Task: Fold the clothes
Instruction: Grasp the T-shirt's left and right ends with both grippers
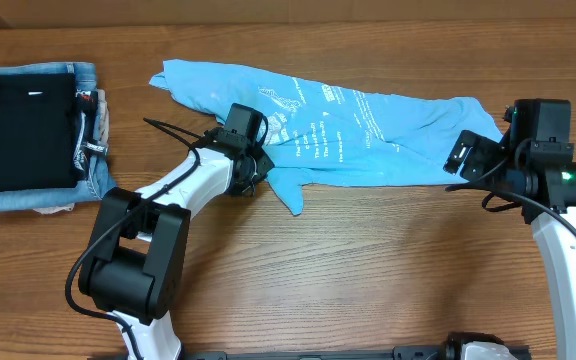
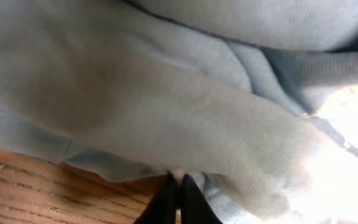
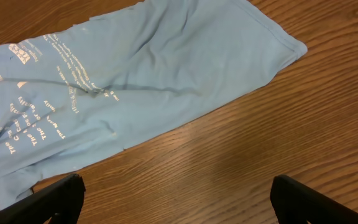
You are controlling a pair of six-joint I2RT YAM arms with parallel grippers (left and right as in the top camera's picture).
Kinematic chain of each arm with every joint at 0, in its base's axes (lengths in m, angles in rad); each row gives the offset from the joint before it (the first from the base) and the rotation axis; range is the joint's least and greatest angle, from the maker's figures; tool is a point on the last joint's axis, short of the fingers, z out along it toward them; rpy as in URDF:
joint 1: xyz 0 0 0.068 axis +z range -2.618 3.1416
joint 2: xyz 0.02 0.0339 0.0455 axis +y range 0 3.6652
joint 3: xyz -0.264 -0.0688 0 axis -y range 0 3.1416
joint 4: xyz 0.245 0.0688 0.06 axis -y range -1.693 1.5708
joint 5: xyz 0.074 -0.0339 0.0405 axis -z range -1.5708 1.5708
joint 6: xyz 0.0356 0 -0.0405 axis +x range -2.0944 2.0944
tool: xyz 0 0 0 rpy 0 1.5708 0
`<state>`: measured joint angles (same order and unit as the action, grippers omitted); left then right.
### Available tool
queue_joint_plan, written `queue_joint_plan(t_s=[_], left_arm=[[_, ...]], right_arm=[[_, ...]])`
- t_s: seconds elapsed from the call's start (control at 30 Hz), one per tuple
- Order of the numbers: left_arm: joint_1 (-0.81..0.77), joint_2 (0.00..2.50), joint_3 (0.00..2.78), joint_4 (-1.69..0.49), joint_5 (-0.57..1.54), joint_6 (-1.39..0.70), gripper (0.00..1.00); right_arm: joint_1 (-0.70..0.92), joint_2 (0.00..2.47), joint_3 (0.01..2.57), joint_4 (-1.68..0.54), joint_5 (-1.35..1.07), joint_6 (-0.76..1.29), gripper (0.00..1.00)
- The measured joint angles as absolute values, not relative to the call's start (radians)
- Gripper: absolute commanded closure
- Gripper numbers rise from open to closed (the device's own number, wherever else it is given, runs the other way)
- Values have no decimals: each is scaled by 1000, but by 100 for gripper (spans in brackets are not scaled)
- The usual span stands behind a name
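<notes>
the sky-blue t-shirt [image 1: 368, 125] is lying crumpled across the table [image 1: 368, 270]. the left gripper [image 2: 178, 190] is sitting closed at its near edge, seemingly pinching a fold; the right gripper [image 3: 179, 199] is hovering wide open by its right end.

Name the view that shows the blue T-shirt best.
Overhead: the whole T-shirt is in frame. Left wrist shows only bunched fabric up close; right wrist shows just one end with white lettering.

Even soft light, faint shadows, T-shirt [image 2: 166, 106] blurred in left wrist view, glare lower right
</notes>
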<state>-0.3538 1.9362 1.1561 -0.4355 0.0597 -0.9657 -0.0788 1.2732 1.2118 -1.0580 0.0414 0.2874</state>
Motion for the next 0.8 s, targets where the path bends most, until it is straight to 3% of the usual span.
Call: queue_joint_plan(t_s=[0.17, 0.37, 0.63, 0.8], left_arm=[[-354, 1935, 1159, -472, 83, -958, 96], [-332, 1869, 1133, -688, 114, -884, 96], [-185, 1449, 1116, -949, 26, -735, 96], [-119, 1328, 1120, -1022, -35, -678, 96]], right_arm=[[-79, 1273, 1212, -1058, 42, 287, 0], [-79, 1273, 1212, -1059, 42, 287, 0], [-79, 1274, 1212, -1067, 56, 296, 0], [-79, 1275, 1212, -1083, 120, 339, 0]])
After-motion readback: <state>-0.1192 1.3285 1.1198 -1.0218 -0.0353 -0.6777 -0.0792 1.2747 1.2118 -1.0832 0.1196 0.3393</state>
